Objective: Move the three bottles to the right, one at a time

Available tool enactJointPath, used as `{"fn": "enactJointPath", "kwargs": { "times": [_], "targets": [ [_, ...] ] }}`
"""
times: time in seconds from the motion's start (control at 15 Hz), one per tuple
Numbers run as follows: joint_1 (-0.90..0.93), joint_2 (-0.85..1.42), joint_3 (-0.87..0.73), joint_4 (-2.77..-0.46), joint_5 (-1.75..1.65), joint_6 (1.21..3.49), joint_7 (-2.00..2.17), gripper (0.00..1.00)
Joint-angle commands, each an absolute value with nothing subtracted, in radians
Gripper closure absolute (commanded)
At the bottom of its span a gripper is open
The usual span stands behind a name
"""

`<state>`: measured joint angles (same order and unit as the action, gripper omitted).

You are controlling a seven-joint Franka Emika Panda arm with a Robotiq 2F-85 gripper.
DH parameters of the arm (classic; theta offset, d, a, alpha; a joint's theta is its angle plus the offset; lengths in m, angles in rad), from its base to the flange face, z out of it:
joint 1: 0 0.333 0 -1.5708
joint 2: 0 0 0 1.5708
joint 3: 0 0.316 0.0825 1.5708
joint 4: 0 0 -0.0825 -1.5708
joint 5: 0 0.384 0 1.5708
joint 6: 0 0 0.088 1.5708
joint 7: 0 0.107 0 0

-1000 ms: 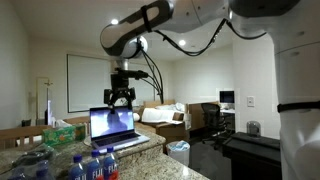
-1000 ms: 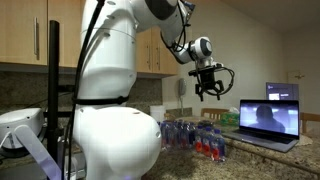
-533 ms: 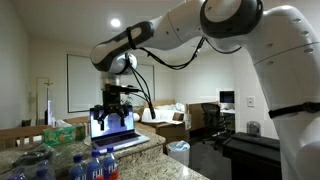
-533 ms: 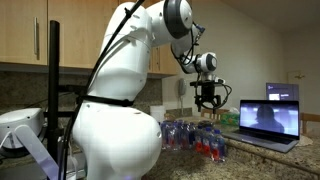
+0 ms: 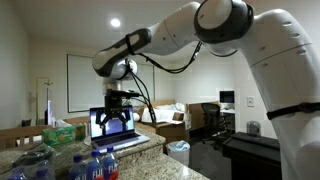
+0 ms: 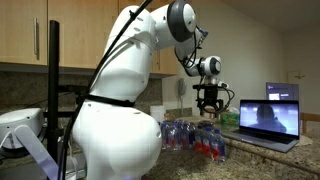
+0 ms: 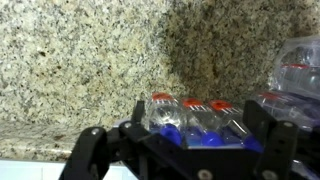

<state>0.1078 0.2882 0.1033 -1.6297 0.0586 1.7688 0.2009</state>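
Wrist view: the gripper (image 7: 196,128) fills the lower edge, its jaws spread as wide as they go, with nothing in their hold. Between them and further off, the three bottles (image 7: 197,117) stand in one row at lower centre on the speckled granite counter (image 7: 80,60). They are close together, and red and blue show through the clear plastic. One clear bluish plastic bundle (image 7: 300,65) sits at the right edge.

In an exterior view the three bottles (image 5: 96,165) stand at the lower left with blue caps up. The one bundle (image 5: 30,165) is just beside them, toward the left edge. The gripper (image 5: 118,112) hangs above and behind them, touching none, in front of the one open laptop (image 5: 115,128). One green tissue box (image 5: 62,132) sits further back at the left. Beyond the counter's end stands one bin (image 5: 178,152) with a white liner; what lies in it cannot be seen. One dark office chair (image 5: 210,118) stands farthest back.
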Motion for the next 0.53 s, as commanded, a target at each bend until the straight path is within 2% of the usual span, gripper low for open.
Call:
{"fn": "enactJointPath", "kwargs": {
  "times": [0.0,0.47],
  "targets": [
    [0.082,0.356,0.082,-1.601,0.14,1.777,0.181,0.0],
    [0.105,0.452,0.067,-1.573,0.154,1.902,0.236,0.0]
  ]
}}
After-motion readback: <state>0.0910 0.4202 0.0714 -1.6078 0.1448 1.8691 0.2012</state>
